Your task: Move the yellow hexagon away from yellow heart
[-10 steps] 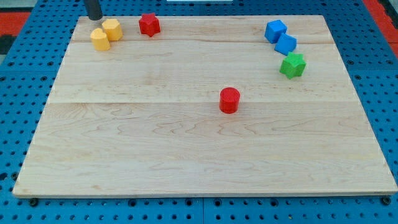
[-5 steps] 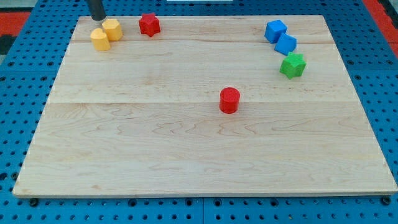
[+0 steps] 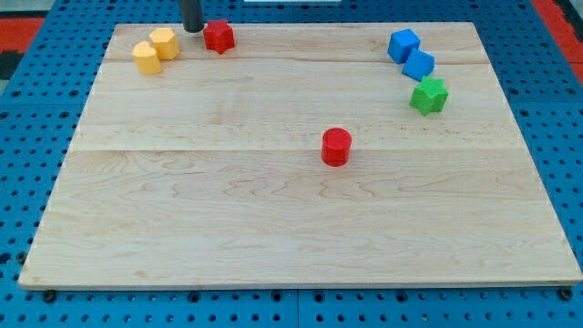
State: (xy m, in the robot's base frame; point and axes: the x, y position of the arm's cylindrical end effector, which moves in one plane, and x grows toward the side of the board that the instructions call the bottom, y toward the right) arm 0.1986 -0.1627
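Two yellow blocks touch each other near the board's top left corner. The one further up and to the right looks like the yellow hexagon [image 3: 165,43]; the lower left one looks like the yellow heart [image 3: 146,57]. My tip [image 3: 192,29] is at the view's top edge, just up and right of the hexagon, in the gap between it and the red star [image 3: 218,35]. It sits close to the star's left side and a little apart from the hexagon.
Two blue blocks [image 3: 404,45] [image 3: 419,65] and a green star [image 3: 428,95] sit in a row at the top right. A red cylinder [image 3: 335,146] stands near the middle of the wooden board [image 3: 273,237].
My tip has moved right along the top edge, from above the yellow heart to between the hexagon and the red star. No block has moved.
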